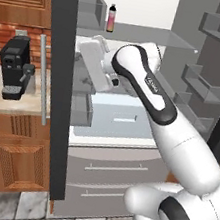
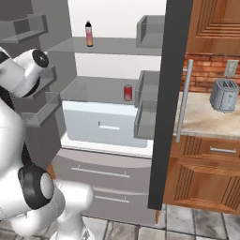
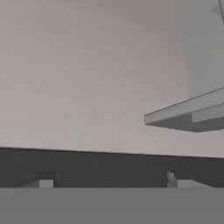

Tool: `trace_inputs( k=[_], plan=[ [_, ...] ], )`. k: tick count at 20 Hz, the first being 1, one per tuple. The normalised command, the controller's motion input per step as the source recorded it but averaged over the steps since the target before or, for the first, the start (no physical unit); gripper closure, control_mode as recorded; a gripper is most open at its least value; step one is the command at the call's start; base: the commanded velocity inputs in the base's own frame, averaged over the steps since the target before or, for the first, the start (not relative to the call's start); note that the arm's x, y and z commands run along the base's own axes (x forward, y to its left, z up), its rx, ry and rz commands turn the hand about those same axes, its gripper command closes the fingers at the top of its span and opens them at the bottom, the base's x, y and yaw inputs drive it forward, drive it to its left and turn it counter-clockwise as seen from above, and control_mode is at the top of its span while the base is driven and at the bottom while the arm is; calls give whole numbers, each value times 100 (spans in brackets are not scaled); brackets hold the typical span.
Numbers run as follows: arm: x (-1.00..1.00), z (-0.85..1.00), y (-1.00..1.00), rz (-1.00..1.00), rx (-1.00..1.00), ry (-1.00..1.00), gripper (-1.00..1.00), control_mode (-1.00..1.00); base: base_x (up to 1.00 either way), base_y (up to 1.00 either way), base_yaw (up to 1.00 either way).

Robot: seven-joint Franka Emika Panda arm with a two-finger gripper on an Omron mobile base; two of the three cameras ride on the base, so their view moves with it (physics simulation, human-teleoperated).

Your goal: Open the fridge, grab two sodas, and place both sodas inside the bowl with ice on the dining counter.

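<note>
The fridge [image 1: 127,110] stands with both doors swung wide, white inside with grey shelves. A red soda [image 2: 128,93] stands on the middle shelf above the crisper drawer. The pale pink soda with a dark top [image 1: 111,18] [image 2: 88,33] stands on the upper shelf. My arm is in front of the fridge at middle-shelf height, its white hand [image 1: 93,58] turned toward the left side. My gripper [image 3: 111,181] is open, with its fingertips [image 3: 46,181] far apart and nothing between them. It faces the plain inner side of the open left door and a door bin [image 3: 183,116]. The bowl and the dining counter are out of view.
The left door's dark edge [image 1: 57,73] and the right door's edge [image 2: 171,93] flank the opening, with bins on both. Grey freezer drawers [image 1: 117,171] lie below. A black coffee machine [image 1: 15,68] and a toaster [image 2: 224,95] sit on the wall counters.
</note>
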Motion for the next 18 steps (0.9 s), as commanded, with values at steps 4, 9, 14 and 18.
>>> trace_inputs(
  k=[4,9,14,18],
  plan=[
    [-91,0,-54,0,-12,-20,-100,-100,0,0,0],
    [-73,0,-88,-1,-18,-10,-100,-100,0,0,0],
    [-43,0,-100,-6,-19,0,-100,-100,0,0,0],
    [-44,-7,-94,-1,-18,0,-100,-100,0,0,0]
  ],
)
